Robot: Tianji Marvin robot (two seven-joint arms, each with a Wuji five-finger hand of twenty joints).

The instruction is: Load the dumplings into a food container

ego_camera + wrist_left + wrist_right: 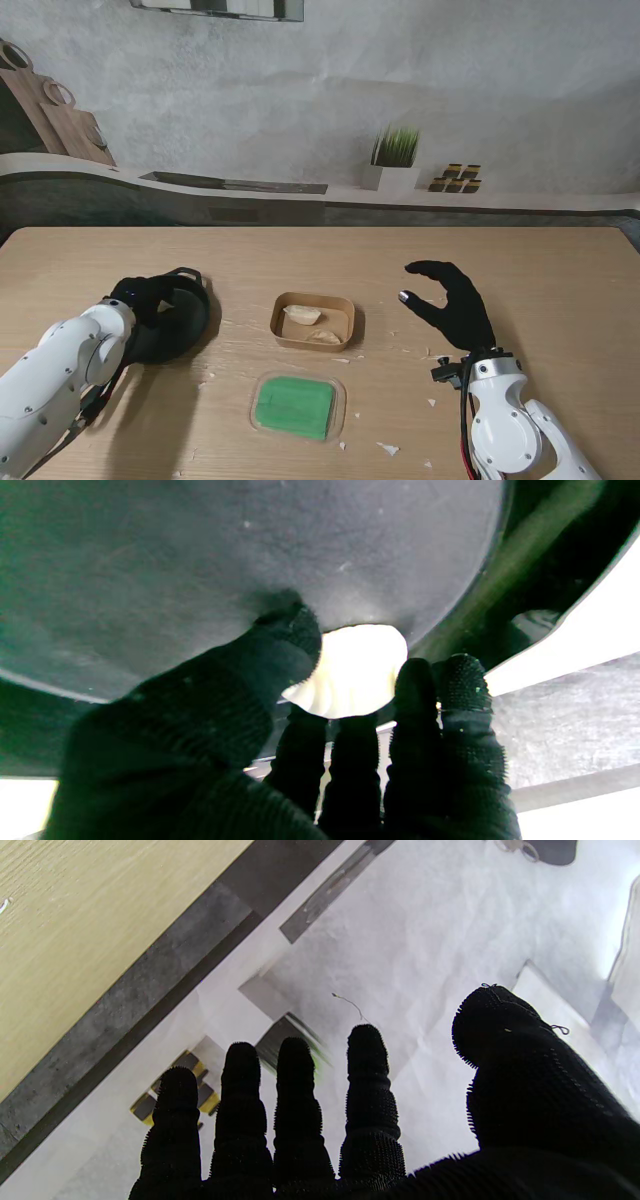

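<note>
Closest to the stand's camera, both of my white forearms rose from the near corners, the left hand reaching into a dark pan on the left of the surface. Two dumplings already lay in the brown food container at the middle, with a green lid nearer to me, so I judged the loading partly done and at least one more piece left to carry over. From the stand view the pan's contents were mostly hidden behind my hand, with just part of a pale dumpling showing at my fingers; the left wrist view showed the pleated dumpling against the pan floor, with my thumb on one side and my fingers on the other, closing on it, though I could not tell whether it was lifted. My right hand hovered off to the right, fingers spread and holding nothing; its wrist view showed only the far wall and the surface edge.
</note>
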